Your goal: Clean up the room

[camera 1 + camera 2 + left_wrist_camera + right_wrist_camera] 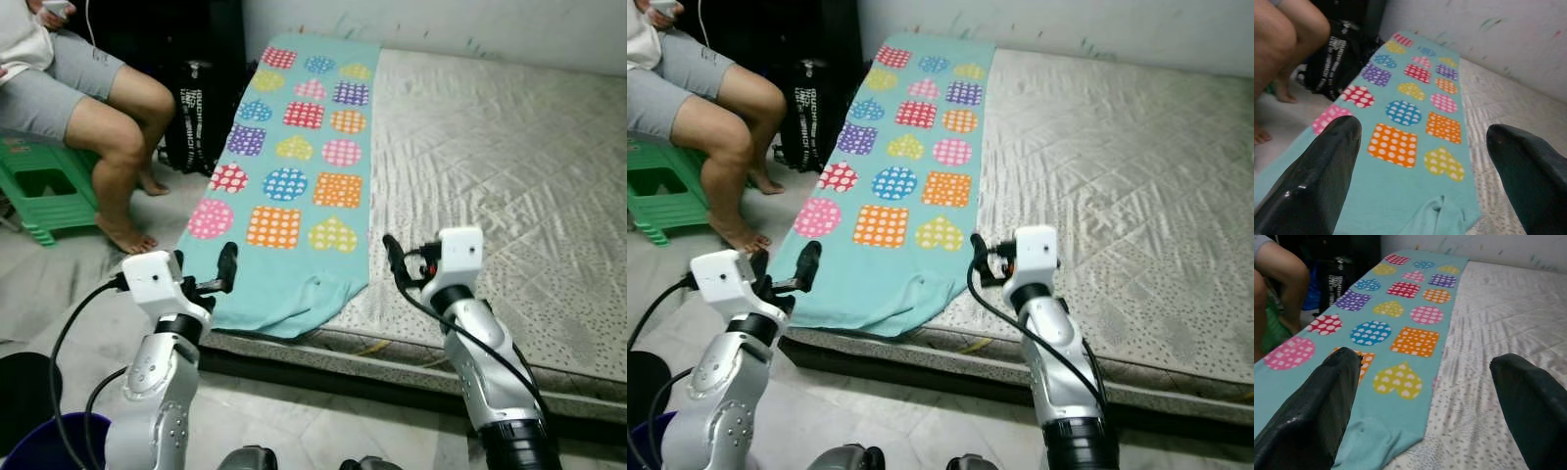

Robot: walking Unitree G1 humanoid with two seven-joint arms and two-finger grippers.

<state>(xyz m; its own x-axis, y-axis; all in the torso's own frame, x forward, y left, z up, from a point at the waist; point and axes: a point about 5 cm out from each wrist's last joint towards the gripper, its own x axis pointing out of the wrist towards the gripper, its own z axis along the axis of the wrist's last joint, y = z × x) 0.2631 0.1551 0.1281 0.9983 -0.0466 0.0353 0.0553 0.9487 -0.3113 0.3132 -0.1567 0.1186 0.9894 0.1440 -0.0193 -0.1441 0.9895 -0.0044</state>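
Observation:
A teal blanket (294, 176) printed with dotted hearts, squares and circles lies lengthwise along the left side of a bare grey mattress (490, 166). Its near end (313, 294) is bunched and droops over the mattress's front edge. My left gripper (206, 269) is raised well above the blanket's near left corner, open, with nothing between its fingers (1327, 171). My right gripper (402, 262) hovers open over the mattress beside the blanket's near right corner; its fingers (1322, 401) frame the blanket and mattress.
A person (88, 108) sits on a green stool (49, 191) at the left, bare feet on the tiled floor. A black bag (196, 117) stands between the person and the mattress. A dark bin (24, 392) stands at the lower left.

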